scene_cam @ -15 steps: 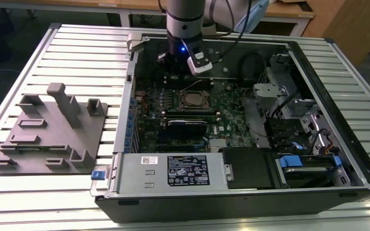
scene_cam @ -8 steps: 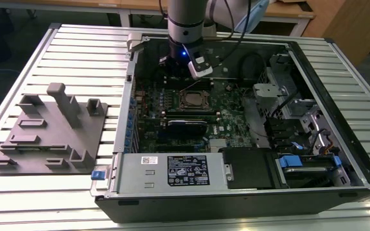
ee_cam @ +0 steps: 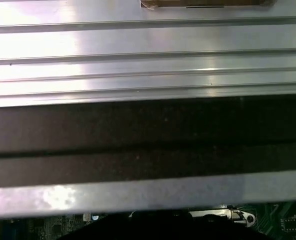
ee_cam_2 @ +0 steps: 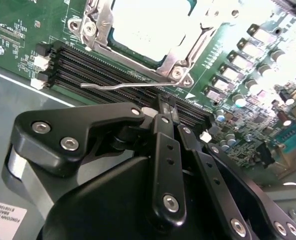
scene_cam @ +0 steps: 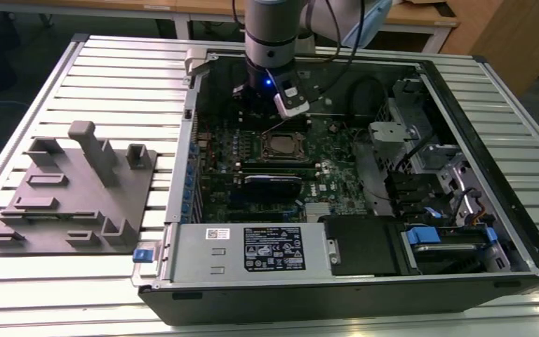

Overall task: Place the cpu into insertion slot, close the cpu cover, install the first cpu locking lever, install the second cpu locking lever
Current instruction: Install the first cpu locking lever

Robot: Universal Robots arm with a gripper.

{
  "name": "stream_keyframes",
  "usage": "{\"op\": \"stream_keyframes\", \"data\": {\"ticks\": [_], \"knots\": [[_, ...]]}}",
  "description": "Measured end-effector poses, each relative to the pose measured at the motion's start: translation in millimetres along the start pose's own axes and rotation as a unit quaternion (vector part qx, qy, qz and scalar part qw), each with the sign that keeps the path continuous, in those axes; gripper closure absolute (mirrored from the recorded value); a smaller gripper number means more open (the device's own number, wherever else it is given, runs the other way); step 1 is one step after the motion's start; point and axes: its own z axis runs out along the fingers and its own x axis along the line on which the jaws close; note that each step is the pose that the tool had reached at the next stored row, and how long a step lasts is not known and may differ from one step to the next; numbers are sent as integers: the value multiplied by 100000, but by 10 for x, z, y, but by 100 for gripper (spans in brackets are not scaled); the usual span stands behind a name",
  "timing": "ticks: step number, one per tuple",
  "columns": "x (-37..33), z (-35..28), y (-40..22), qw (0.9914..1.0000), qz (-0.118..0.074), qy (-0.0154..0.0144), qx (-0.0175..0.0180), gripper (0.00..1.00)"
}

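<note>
1. an open computer case [scene_cam: 344, 295] lies on a slatted metal table [scene_cam: 120, 77]. the robot arm reaches down into it, over the insertion slot [scene_cam: 282, 145] on the green board.
2. progress, judged from the second wrist view: the cpu [ee_cam_2: 148, 25] sits in the slot, so the first step looks done. the cpu cover [ee_cam_2: 101, 30] lies flat around it like a frame, so it looks closed.
3. a thin wire locking lever [ee_cam_2: 132, 85] is not latched. it sticks out loose from a corner of the cover, so at least one lever remains to be fastened. the state of the other lever cannot be made out.
4. the gripper [ee_cam_2: 160, 102] is just beside this loose lever. its fingers look clenched together with no gap showing, and nothing is seen held between them. whether the tips touch the wire cannot be told.
5. orientation: the cpu lies flat with its pale metal face up and its edges square with the cover. being square, it has no long axis.
6. the lever's long axis slants across the black memory slots [ee_cam_2: 87, 67]. its hinge end is at the cover's corner, and its bent free end points away across the slots.
</note>
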Motion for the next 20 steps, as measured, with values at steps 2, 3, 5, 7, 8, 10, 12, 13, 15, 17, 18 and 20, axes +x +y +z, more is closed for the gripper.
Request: {"op": "stream_keyframes", "data": {"ticks": [2, 3, 5, 7, 8, 10, 12, 13, 15, 17, 18, 20], "knots": [[-1, 20, -4, 100000, 10, 10, 1, 89], [-1, 31, -5, 100000, 10, 6, -7, 89], [-5, 53, -9, 100000, -5, 10, -9, 89], [-8, 71, -11, 100000, 0, 7, -12, 89], [-8, 76, -12, 100000, 5, 6, -11, 89], [-8, 77, -13, 100000, 10, 15, 10, 89], [-9, 81, -13, 100000, 1, 4, 30, 89], [-9, 84, -13, 100000, -4, 1, 36, 89], [-9, 88, -15, 100000, 0, 5, 52, 89], [-9, 92, -15, 100000, -2, -3, 132, 89], [-9, 93, -15, 100000, -2, -1, 204, 89], [-8, 95, -16, 99999, -9, -18, 409, 89]]}}
